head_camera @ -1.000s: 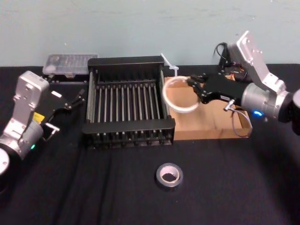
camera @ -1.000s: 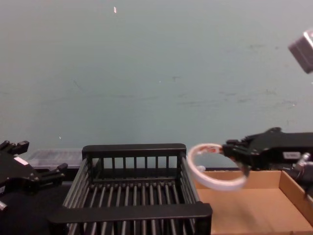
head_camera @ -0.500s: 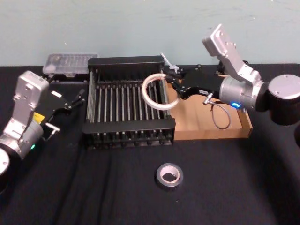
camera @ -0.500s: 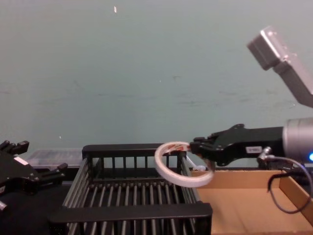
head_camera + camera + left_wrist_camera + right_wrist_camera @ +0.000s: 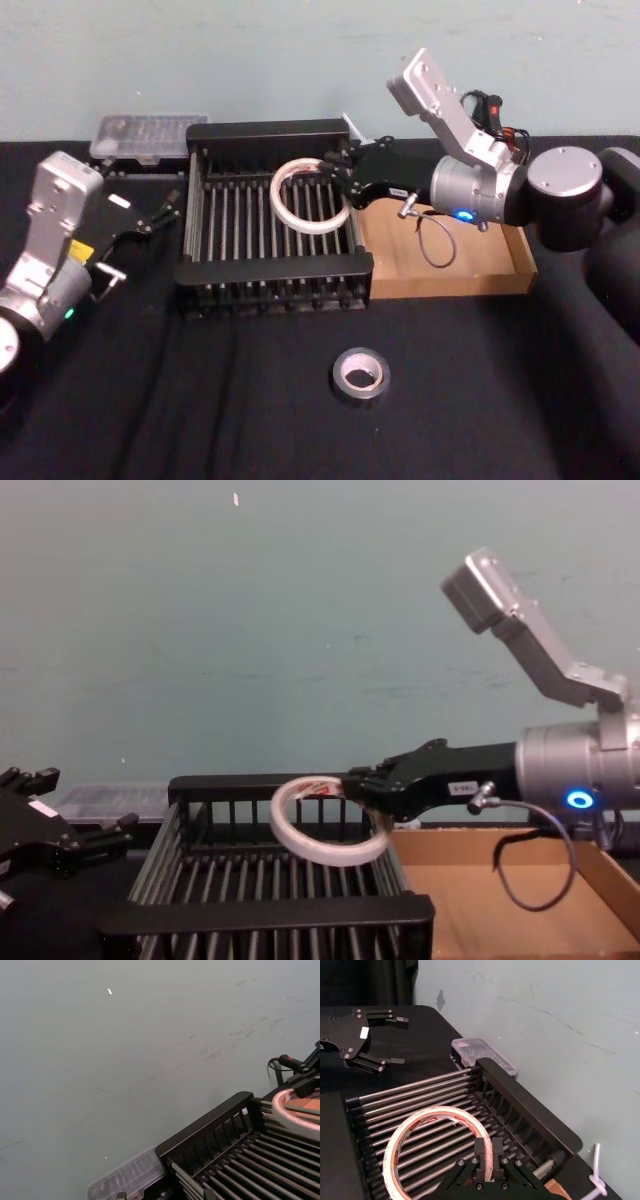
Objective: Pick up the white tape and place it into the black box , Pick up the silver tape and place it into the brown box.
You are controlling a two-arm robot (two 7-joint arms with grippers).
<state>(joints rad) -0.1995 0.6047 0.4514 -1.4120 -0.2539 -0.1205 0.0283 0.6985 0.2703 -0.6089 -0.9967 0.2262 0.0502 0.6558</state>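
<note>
Gripping the white tape (image 5: 311,196) by its rim, the right gripper (image 5: 345,177) hangs it over the black box (image 5: 272,283), ready for release; silver tape (image 5: 361,374) waits at six o'clock.

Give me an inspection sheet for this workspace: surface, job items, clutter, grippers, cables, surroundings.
Surface: black cloth-covered table.
Job's things: wide thin white tape ring held above the black slatted plastic crate; small dark grey-silver tape roll flat on the cloth in front of the crate; shallow brown cardboard box beside the crate on the right.
Clutter: clear plastic case behind the crate's left corner.
Grippers: right gripper shut on the white ring over the crate; left gripper open, parked left of the crate.
Cables: grey loop hanging from the right arm over the cardboard box.
Surroundings: pale green wall.
</note>
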